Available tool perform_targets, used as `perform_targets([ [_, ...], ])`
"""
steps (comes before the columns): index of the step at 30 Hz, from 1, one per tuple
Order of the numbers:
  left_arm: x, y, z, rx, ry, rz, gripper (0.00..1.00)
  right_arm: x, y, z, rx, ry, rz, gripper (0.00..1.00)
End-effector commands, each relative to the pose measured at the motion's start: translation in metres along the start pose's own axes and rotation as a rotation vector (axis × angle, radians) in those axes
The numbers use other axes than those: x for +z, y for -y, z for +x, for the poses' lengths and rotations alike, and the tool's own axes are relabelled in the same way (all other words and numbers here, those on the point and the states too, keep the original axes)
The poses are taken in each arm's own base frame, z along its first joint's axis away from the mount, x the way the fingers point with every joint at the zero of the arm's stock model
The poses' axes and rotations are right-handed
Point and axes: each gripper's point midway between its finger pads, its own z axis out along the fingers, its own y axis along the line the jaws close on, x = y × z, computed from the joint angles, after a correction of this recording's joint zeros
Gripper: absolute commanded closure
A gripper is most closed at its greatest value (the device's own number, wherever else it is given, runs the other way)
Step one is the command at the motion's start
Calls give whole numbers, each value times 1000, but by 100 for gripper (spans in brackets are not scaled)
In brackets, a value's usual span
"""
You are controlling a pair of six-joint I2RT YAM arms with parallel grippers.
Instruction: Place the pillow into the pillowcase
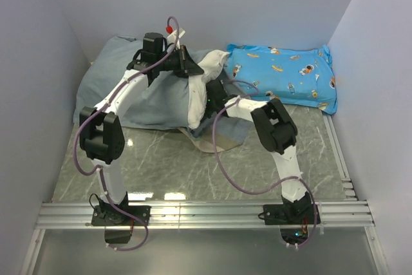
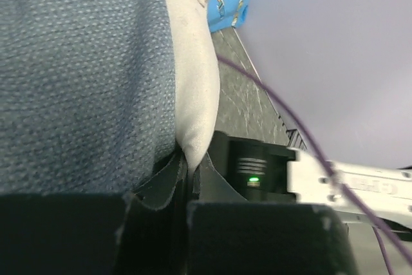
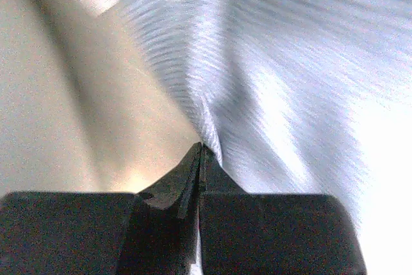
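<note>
The grey-blue pillowcase lies bunched at the back left. The white pillow sticks out of its right end, with a loose tan-and-grey flap of the case on the table below it. My left gripper is at the pillow's far edge. In the left wrist view it is shut on a tapering fold of the pillow, with the pillowcase against its left finger. My right gripper presses into the pillow's right side, and up close it is shut on a ridge of pale woven cloth beside tan cloth.
A bright blue cartoon-print cushion lies at the back right against the wall, and its corner shows in the left wrist view. The right arm's wrist is close beside the left gripper. Walls close in both sides. A metal rail runs along the near edge.
</note>
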Motion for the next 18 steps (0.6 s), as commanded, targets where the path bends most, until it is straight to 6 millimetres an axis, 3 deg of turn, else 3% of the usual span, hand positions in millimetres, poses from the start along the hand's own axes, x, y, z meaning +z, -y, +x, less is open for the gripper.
perform_targets([
  [1, -25, 19, -25, 46, 92, -18, 100, -58, 66, -20, -187, 56, 299, 100],
  [3, -28, 15, -27, 47, 105, -43, 100, -74, 99, -32, -220, 39, 393, 100],
  [4, -29, 15, -29, 56, 119, -43, 100, -89, 119, -52, -211, 74, 439, 100],
  [7, -31, 15, -28, 57, 125, -51, 100, -117, 146, -74, -285, 78, 535, 100],
  [10, -30, 13, -24, 55, 109, -51, 100, -137, 165, -81, -355, 70, 571, 100],
  [14, -27, 9, -15, 47, 90, -44, 100, -135, 148, -84, -400, 65, 489, 100],
  [18, -19, -6, 6, 23, 51, -64, 100, -132, 129, -86, -431, 69, 443, 99],
])
